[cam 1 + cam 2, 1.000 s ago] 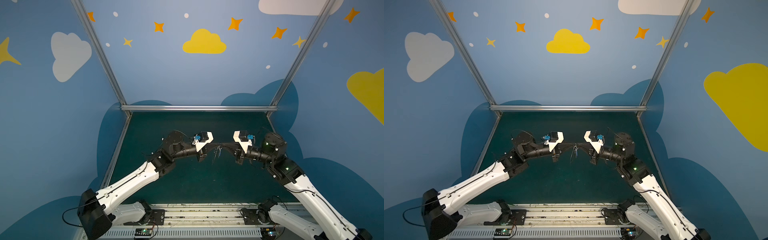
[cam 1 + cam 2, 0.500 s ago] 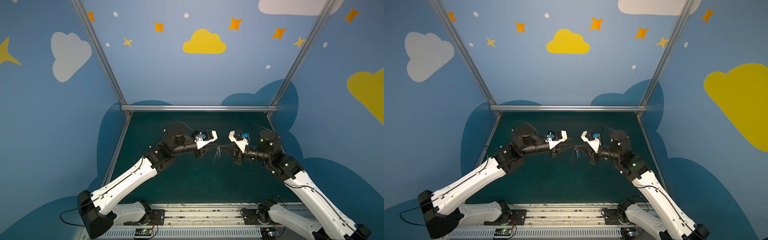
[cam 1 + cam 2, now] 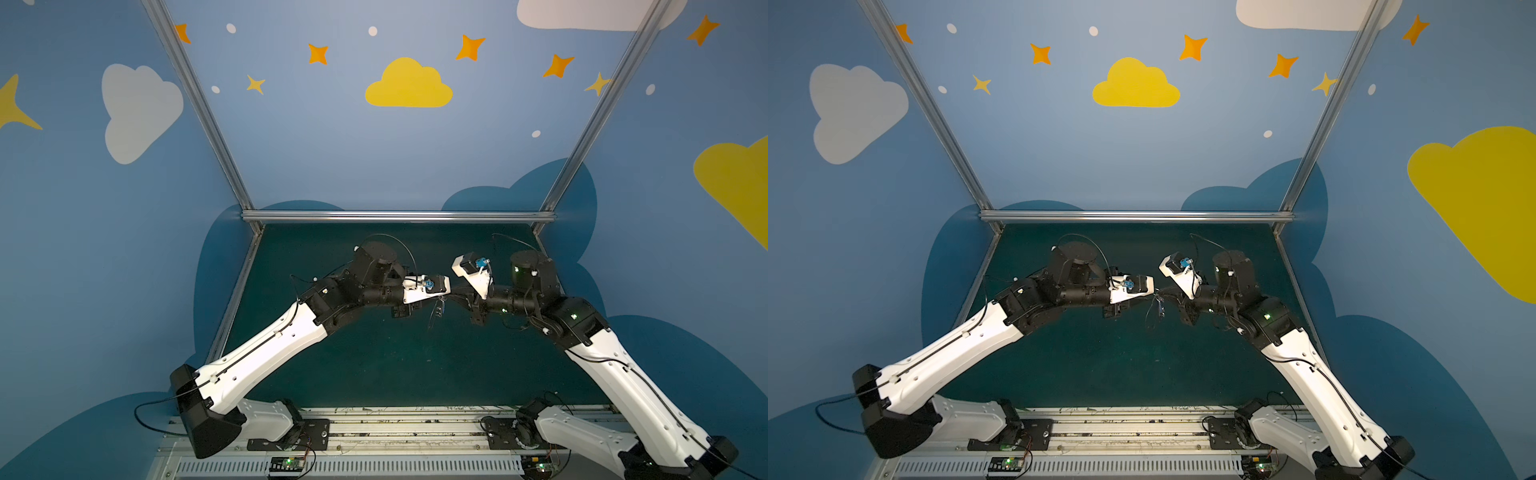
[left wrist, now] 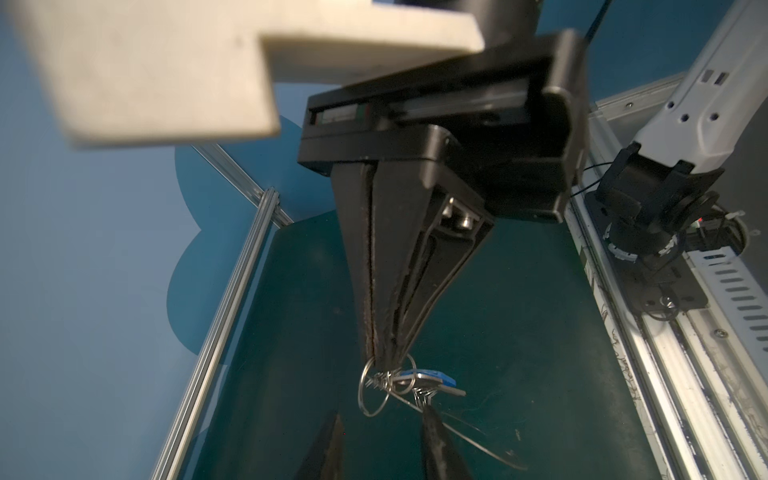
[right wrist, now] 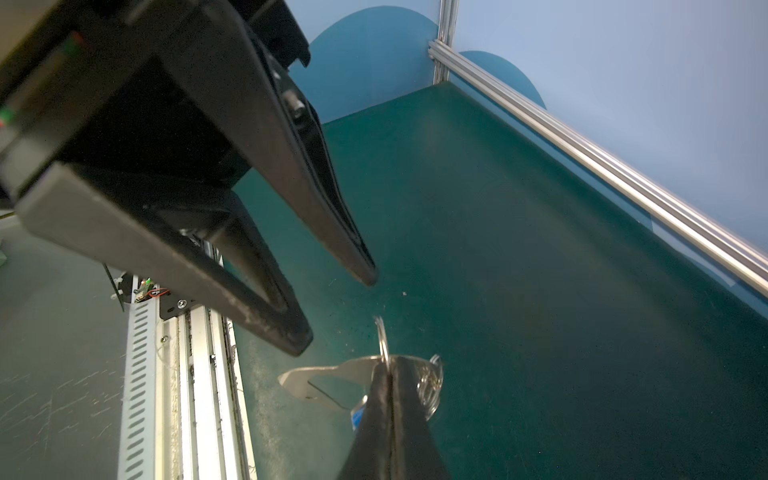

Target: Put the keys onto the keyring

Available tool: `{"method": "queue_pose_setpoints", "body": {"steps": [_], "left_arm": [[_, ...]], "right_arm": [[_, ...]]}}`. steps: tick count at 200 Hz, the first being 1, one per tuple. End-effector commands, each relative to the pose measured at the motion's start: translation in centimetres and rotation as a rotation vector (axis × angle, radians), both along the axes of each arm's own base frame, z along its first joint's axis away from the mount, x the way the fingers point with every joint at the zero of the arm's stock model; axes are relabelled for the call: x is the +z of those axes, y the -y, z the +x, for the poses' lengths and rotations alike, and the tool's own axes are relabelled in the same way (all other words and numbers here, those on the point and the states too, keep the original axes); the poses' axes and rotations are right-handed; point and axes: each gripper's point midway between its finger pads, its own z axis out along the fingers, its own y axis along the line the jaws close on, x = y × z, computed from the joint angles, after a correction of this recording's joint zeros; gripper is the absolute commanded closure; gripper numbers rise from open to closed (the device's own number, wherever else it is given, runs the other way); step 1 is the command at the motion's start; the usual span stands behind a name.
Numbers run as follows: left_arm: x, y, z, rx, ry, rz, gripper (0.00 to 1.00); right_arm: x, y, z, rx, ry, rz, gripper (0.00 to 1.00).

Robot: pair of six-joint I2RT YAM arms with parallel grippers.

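The right gripper (image 4: 383, 360) is pinched tight on the keyring (image 5: 345, 369) and holds the grey plate in the air above the green mat (image 5: 519, 249). The plate's wire rings (image 4: 370, 397) and the blue-glinting keys (image 4: 434, 379) are bunched just under the gripper's tips, though I cannot tell whether a key is fully threaded. The left gripper (image 5: 333, 309) stands just beside the bunch, jaws parted and empty; it should come in squarely and close on a key alone, not a loose ring, while the right grip steadies the plate against swinging.
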Motion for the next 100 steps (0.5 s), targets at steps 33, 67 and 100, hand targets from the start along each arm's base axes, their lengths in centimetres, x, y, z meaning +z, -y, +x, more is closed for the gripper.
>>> {"method": "queue_pose_setpoints", "body": {"steps": [33, 67, 100], "left_arm": [[-0.12, 0.25, 0.77, 0.026, 0.054, 0.053, 0.68], [-0.08, 0.45, 1.01, 0.029, 0.057, 0.055, 0.71], [-0.46, 0.80, 0.81, 0.009, 0.040, 0.065, 0.72]], "right_arm": [[0.44, -0.17, -0.48, 0.015, -0.003, -0.013, 1.00], [0.36, -0.34, -0.67, 0.027, -0.005, -0.016, 1.00], [0.54, -0.40, -0.81, 0.032, 0.000, -0.012, 1.00]]}}
